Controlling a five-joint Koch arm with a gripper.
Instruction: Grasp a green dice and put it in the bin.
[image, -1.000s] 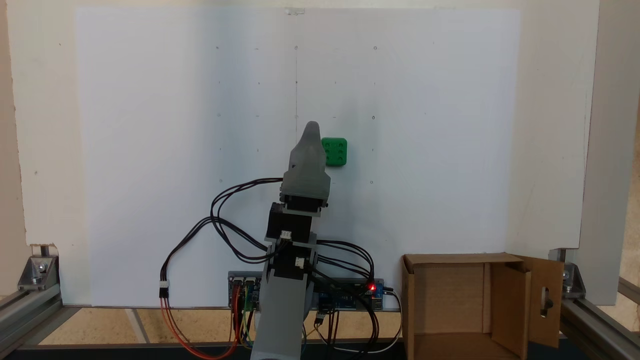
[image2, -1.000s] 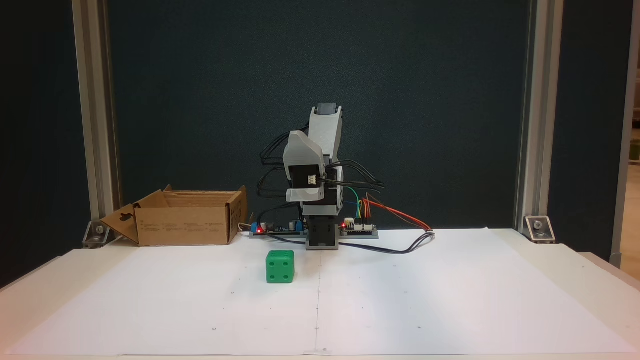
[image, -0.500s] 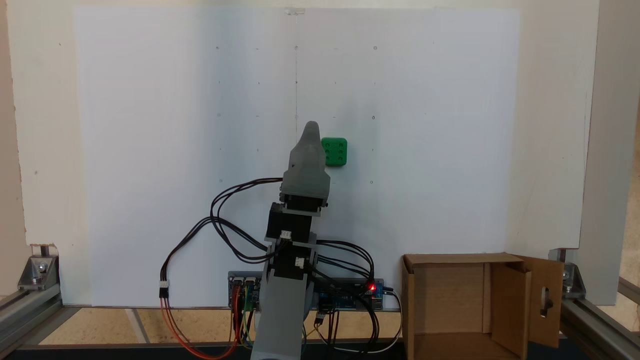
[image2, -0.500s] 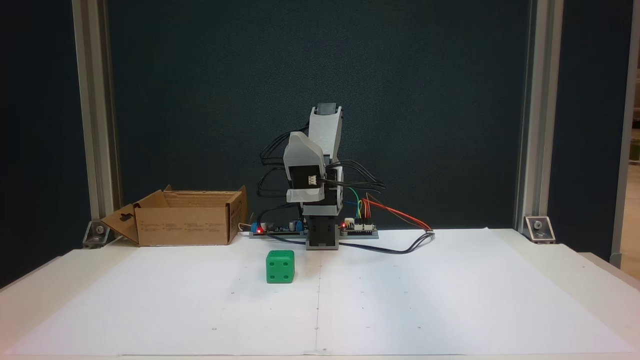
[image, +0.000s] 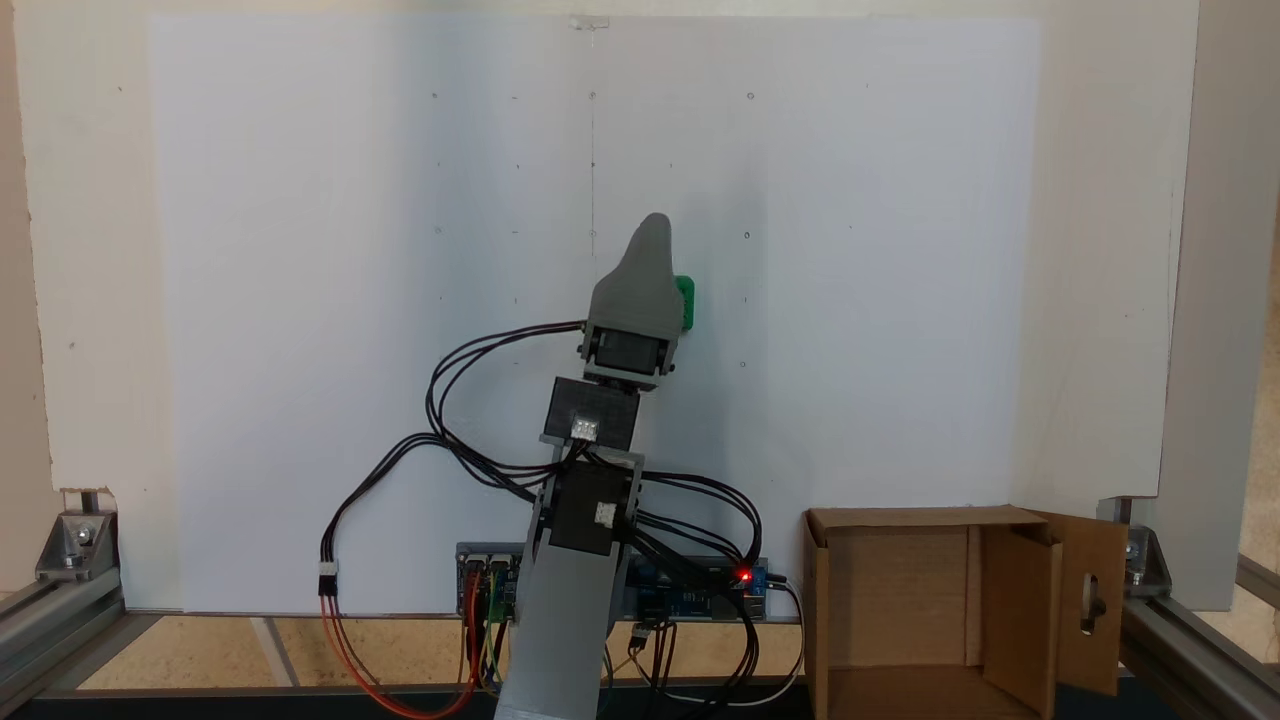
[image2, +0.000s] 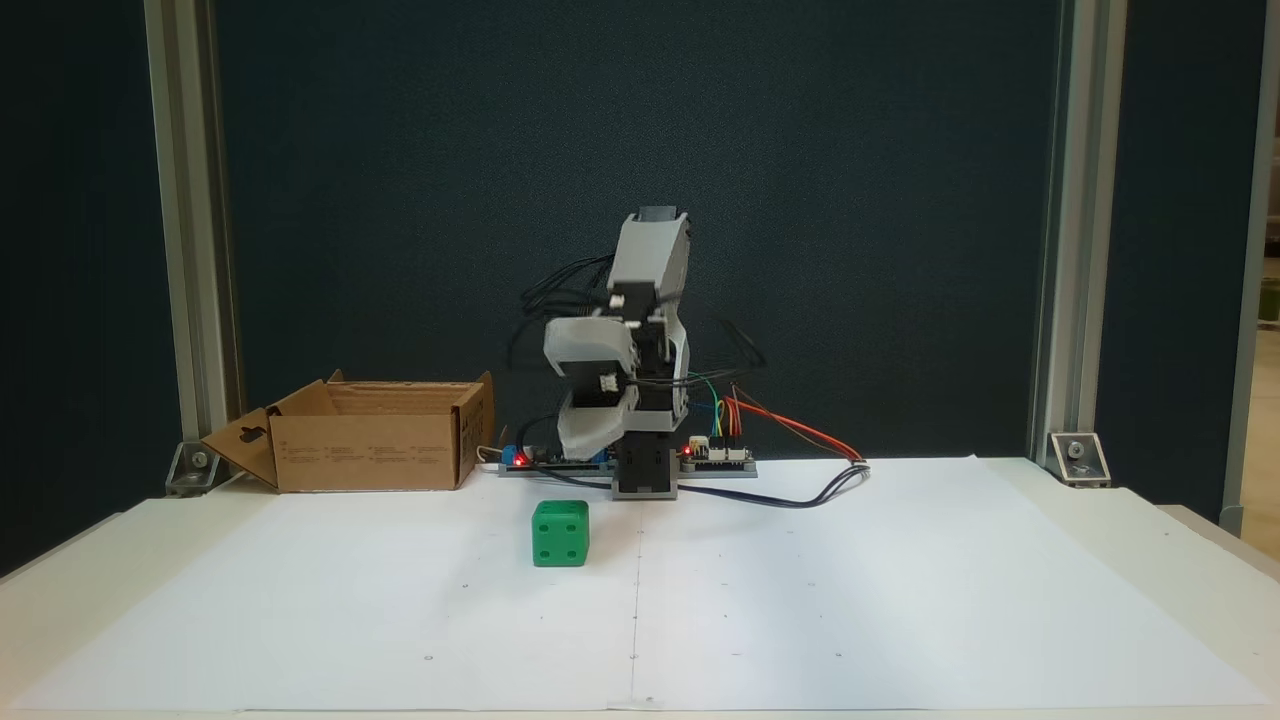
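Note:
The green dice (image2: 560, 533) rests on the white paper in front of the arm's base. From above, only a green sliver of the dice (image: 686, 300) shows beside the grey gripper (image: 655, 228), which hangs over it. From the front, the gripper (image2: 583, 440) tilts downward, above and behind the dice and apart from it. Its jaws overlap in both fixed views, so their state is unclear. The cardboard bin (image: 1010, 600) stands at the lower right, with a slotted flap (image: 1092, 600); from the front, the bin (image2: 370, 455) is at the left.
Circuit boards (image2: 720, 455) and black, red and coloured cables (image: 440, 460) lie around the arm's base. Aluminium frame posts (image2: 190, 250) stand at both table sides. The white paper sheet (image: 300, 200) covers most of the table.
The arm has reached forward and turned toward the dice, so the gripper now covers most of it from above and sits lower from the front. The dice and bin have not moved.

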